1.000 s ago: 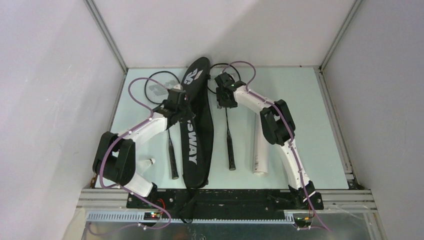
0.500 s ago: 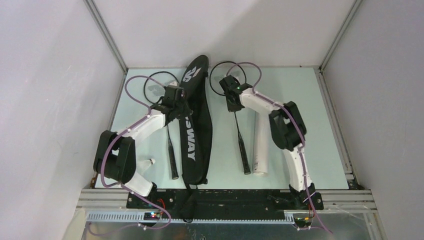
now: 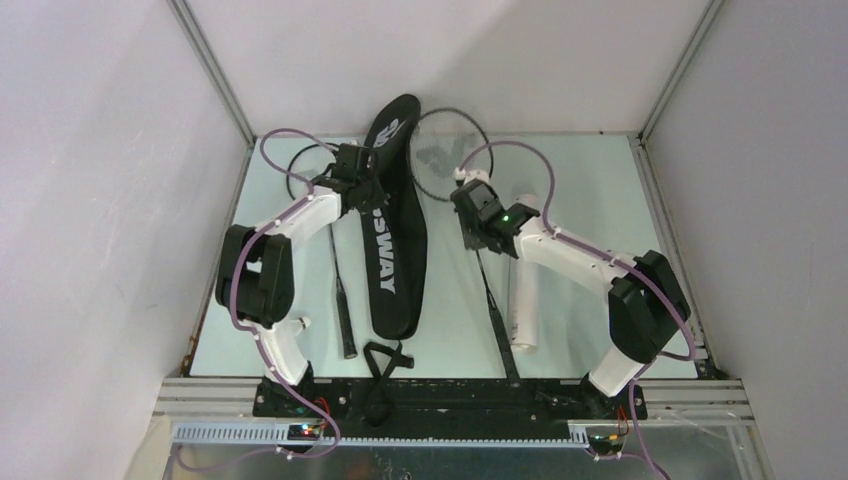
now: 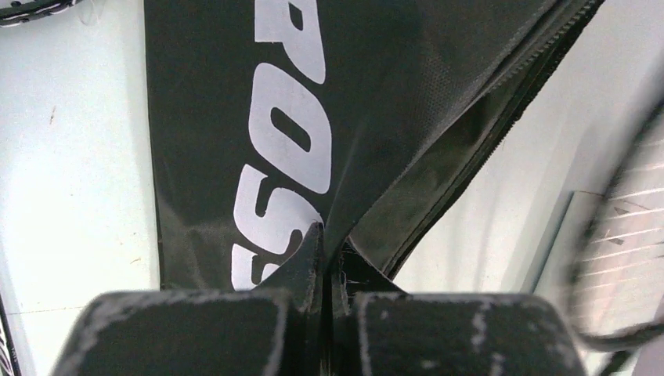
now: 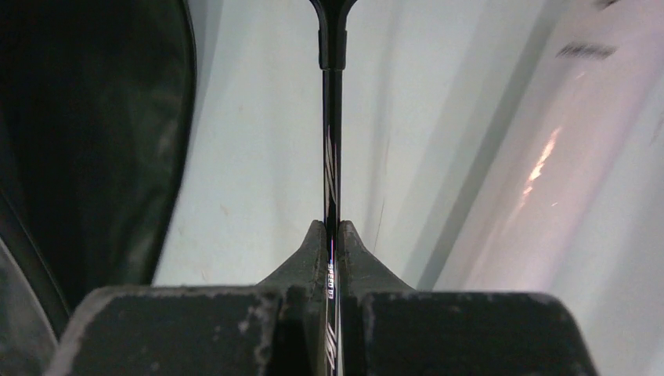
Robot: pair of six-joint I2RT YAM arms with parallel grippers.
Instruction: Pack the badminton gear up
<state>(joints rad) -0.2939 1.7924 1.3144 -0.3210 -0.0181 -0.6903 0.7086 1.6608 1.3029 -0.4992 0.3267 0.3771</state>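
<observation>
**Left claw.** The left claw (image 3: 365, 192) is closed and pinches a fold of the black racket bag (image 3: 392, 250) at the edge of the bag's zip opening, in the upper half of the overhead view. The left wrist view shows both fingers (image 4: 309, 251) pressed together on the fabric, which is drawn up into a ridge. The large white letters of the bag's print run beside the pinch.

**Right claw.** The right claw (image 3: 472, 222) is closed on the thin shaft of one black racket (image 3: 497, 320), just right of the bag. The right wrist view confirms this: the shaft (image 5: 332, 141) runs straight out from between the shut fingers.

**Held racket.** Its strung head sits at the upper centre of the overhead frame, overlapping the line of the back wall. Its handle slants down towards the lower centre, reaching the near edge of the counter (image 3: 620, 220).

**Racket bag.** It lies lengthwise down the middle of the counter. Its wide end is at the top of the frame and its strap (image 3: 385, 358) is bunched at the bottom.

**Second racket.** The second racket (image 3: 343, 300) lies flat to the left of the bag, partly under the left arm, with its head towards the upper left.

**Tube.** The long white tube (image 3: 522, 300) lies right of the held racket, just beside its shaft and partly hidden by the right arm. I could not make out its markings.
</observation>
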